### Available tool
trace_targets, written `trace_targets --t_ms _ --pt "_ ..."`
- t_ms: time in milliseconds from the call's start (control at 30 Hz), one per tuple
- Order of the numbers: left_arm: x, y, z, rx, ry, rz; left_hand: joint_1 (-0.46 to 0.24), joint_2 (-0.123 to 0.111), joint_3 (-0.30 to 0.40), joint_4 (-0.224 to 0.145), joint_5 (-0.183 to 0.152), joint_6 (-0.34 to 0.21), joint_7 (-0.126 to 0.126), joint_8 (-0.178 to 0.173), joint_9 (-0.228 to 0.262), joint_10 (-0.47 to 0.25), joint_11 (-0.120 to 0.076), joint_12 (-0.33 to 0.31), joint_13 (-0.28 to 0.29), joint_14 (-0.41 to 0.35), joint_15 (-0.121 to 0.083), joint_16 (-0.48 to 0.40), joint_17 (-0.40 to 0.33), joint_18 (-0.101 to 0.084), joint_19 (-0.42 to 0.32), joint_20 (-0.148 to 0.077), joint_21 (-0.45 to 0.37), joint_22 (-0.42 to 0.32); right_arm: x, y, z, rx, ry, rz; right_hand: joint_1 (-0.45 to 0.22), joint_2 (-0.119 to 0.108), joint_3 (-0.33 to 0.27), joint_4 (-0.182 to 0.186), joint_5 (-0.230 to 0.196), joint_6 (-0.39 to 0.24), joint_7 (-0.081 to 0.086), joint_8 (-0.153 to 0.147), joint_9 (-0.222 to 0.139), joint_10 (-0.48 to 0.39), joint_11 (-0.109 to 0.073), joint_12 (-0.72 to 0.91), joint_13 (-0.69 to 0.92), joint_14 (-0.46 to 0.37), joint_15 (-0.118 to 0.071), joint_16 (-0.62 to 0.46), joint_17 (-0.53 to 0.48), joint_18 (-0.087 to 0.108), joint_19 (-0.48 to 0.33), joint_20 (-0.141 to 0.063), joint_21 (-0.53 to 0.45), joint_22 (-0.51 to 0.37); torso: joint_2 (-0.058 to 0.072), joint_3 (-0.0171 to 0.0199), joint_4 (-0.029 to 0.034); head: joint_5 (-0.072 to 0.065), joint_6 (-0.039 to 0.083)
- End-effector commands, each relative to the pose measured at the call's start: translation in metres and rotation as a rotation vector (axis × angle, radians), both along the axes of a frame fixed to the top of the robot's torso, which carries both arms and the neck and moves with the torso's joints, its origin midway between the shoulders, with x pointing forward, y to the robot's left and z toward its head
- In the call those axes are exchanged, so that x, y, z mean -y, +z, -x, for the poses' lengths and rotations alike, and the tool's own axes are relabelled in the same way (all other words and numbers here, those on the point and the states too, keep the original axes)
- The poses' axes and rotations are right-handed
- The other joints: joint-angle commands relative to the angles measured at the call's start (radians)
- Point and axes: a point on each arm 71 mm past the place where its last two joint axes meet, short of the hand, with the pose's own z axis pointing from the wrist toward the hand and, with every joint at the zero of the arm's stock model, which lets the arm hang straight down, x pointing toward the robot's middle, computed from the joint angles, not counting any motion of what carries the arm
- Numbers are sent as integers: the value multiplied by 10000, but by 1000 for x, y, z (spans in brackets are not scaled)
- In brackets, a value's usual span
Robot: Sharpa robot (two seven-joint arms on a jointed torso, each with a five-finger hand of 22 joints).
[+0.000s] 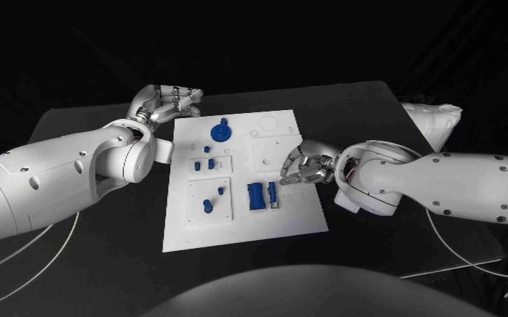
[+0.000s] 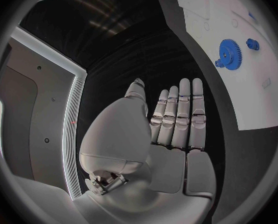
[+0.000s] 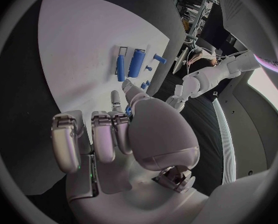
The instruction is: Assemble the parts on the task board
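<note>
right hand (image 1: pixel 299 168) over task board (image 1: pixel 277 218), not touching

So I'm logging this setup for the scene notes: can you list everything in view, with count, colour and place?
Task board: one, white, middle of the black table.
Gear: one, blue, far left part of the board.
Long blocks: two, blue, side by side near the board's middle.
Small parts: several, blue, in the board's left compartments.
Table: one, black.
White bag-like thing: one, far right of the table.
Left robot hand: silver, off the board's far left corner, fingers straight.
Right robot hand: silver, over the board's right side, fingers curled.
</note>
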Motion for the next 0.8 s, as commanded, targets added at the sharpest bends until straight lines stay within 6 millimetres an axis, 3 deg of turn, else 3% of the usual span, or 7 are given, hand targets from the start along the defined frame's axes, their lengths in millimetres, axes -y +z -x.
trace_targets --t_ms 33,267,367,800 --pt "3 1 0 56 -191 32 -10 92 -53 -16 41 -51 -14 66 15 -70 5 49 11 -52 7 38 -16 111 67 20 -61 -13 -5 5 -2 1076 611 -5 162 1 49 -30 29 109 -75 -147 -132 1046 -115 28 2629 1055 -85 41 2633 -67 1046 -117 45 2633 -1 0 5 -15 0" --pt "2 1 1 64 -195 21 -1 98 -52 -17 45 -52 -15 67 15 -70 5 49 11 -53 7 40 -18 111 68 20 -63 -16 -10 3 -3 1069 639 -156 309 31 60 16 22 554 -187 -518 -488 1046 -228 28 2629 1055 -201 41 2633 -67 1046 -212 45 2633 12 0 13 -3 0" --pt "2 1 1 65 -193 20 -1 98 -52 -17 45 -52 -15 67 15 -70 5 49 11 -53 7 40 -18 111 68 20 -63 -16 -13 1 -4 1050 649 -142 311 28 32 45 -34 675 -125 -563 -541 1046 -191 28 2629 1055 -194 41 2633 -67 1046 -221 45 2633 5 -6 3 -4 0" --pt "1 1 1 64 -174 12 18 111 -51 -20 52 -54 -16 68 15 -70 4 51 11 -55 7 42 -20 111 70 20 -68 -22 -21 -6 -9 783 771 80 466 110 74 12 22 956 -152 -626 -629 1046 -201 28 2629 1055 -189 41 2633 -67 1046 -223 45 2633 6 -5 10 9 0"
